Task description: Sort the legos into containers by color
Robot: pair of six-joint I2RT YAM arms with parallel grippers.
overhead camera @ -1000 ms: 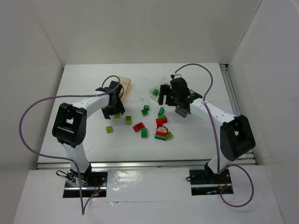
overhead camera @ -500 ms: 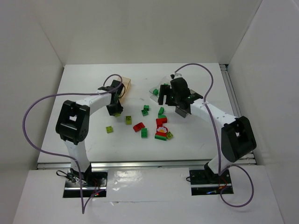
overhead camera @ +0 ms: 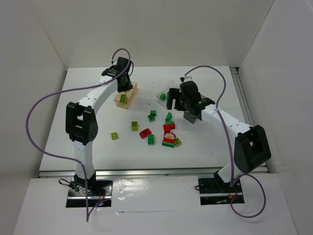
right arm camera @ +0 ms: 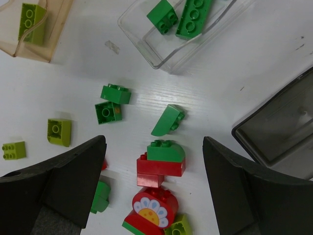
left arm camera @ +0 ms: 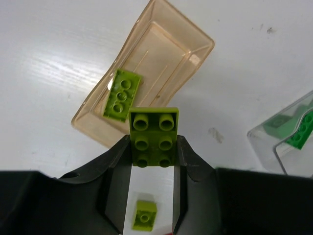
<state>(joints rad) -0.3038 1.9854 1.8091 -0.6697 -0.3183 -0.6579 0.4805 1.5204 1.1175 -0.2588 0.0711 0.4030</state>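
Loose legos (right arm camera: pixel 160 164), red, dark green and lime, lie scattered on the table (right arm camera: pixel 73 88) under the right gripper (right arm camera: pixel 154 142), whose jaws stand wide with nothing between them. Beside them sits the smoky grey tub (right arm camera: pixel 283 122). Farther off, the clear tub (right arm camera: pixel 146 41) holds two dark green bricks (right arm camera: pixel 194 17). Farthest, the amber tub (left arm camera: pixel 164 54) holds one lime brick (left arm camera: pixel 122 93). The left gripper (left arm camera: pixel 154 152) clamps a six-stud lime brick (left arm camera: pixel 154 122) above its near rim.

We see a white table (overhead camera: pixel 210 147) walled by white panels (overhead camera: pixel 161 34). Just right of the left claw (left arm camera: pixel 154 147), a grey smudge (left arm camera: pixel 215 135) marks the tabletop. Ahead and left of the right claw (right arm camera: pixel 154 147) lies a small clear sliver (right arm camera: pixel 112 46). Ahead and right of that claw we see a dark speck (right arm camera: pixel 241 88).
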